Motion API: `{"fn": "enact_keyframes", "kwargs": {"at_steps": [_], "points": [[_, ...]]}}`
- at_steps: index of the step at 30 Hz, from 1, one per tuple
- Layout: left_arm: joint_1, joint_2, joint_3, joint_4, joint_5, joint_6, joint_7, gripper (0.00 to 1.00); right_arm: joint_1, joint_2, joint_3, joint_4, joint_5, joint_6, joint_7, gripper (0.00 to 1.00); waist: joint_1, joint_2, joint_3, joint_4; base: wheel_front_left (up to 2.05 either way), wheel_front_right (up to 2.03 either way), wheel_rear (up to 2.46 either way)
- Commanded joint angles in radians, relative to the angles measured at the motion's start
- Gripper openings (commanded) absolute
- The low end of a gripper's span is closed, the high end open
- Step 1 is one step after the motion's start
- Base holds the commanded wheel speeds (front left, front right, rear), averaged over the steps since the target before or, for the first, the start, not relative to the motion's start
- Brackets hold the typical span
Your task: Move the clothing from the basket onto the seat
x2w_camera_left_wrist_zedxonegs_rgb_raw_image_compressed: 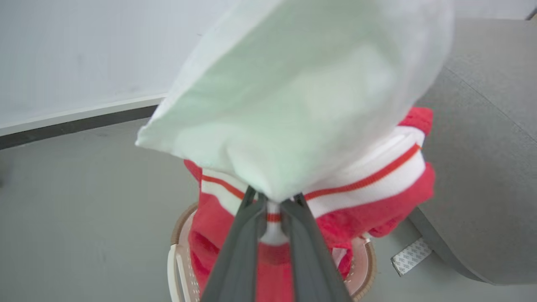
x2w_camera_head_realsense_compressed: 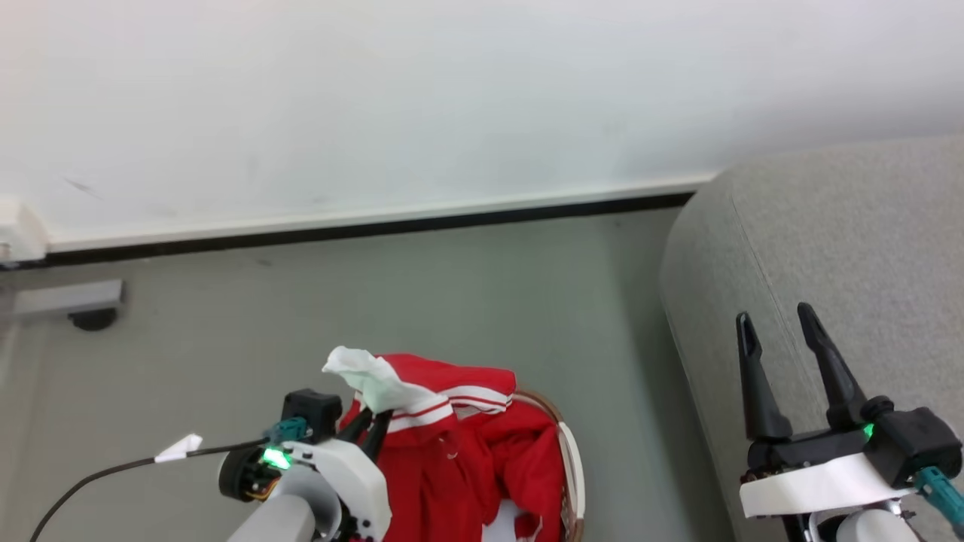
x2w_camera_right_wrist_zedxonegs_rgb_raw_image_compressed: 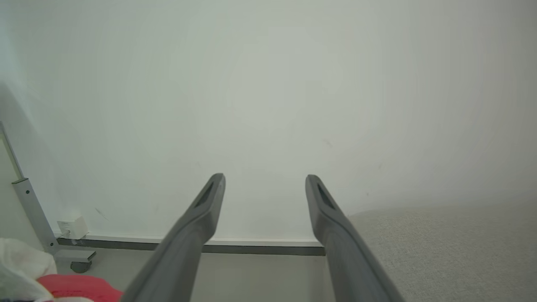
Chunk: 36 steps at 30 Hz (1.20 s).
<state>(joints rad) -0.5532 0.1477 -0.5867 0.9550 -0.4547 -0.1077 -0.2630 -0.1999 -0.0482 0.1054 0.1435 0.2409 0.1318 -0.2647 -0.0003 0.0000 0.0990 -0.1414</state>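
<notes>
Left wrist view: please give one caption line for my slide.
Left gripper shut on red-and-white clothing, held over the basket, grey sofa alongside.

We see a smooth grey floor [x2w_camera_head_realsense_compressed: 452, 286] running back to the white wall. On it stands the cream basket [x2w_camera_head_realsense_compressed: 574, 461] with its brown rim, and near it, to our right, the big grey sofa [x2w_camera_head_realsense_compressed: 828, 248]. A grey metal foot [x2w_camera_head_realsense_compressed: 68, 299] on a dark caster rests far left. A small white patterned strip [x2w_camera_left_wrist_zedxonegs_rgb_raw_image_compressed: 411, 256] lies just beside the sofa's base.
</notes>
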Motion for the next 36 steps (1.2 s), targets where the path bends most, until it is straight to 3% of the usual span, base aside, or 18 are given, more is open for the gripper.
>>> {"fn": "enact_keyframes", "kwargs": {"at_steps": [1, 26, 36], "points": [[0.013, 0.008, 0.01, -0.026, 0.005, 0.004, -0.002, 0.0, 0.017, -0.003, 0.009, 0.005, 0.008, -0.002, 0.0, 1.0, 0.0003, 0.0, -0.036, 0.026, 0.0, 0.0, 0.0], [-0.031, 0.055, 0.091, -0.602, 0.031, 0.064, 0.034, 0.0, 0.062, -0.004, 0.146, 0.024, 0.033, -0.002, 0.0, 1.0, 0.0003, 0.0, -0.112, 0.049, 0.0, 0.0, 0.0], [0.017, 0.052, 0.073, -0.718, 0.007, 0.077, 0.085, 0.0, 0.045, -0.004, 0.189, 0.04, 0.033, -0.002, 0.0, 1.0, 0.0003, 0.0, -0.107, 0.059, 0.0, 0.0, 0.0]]}}
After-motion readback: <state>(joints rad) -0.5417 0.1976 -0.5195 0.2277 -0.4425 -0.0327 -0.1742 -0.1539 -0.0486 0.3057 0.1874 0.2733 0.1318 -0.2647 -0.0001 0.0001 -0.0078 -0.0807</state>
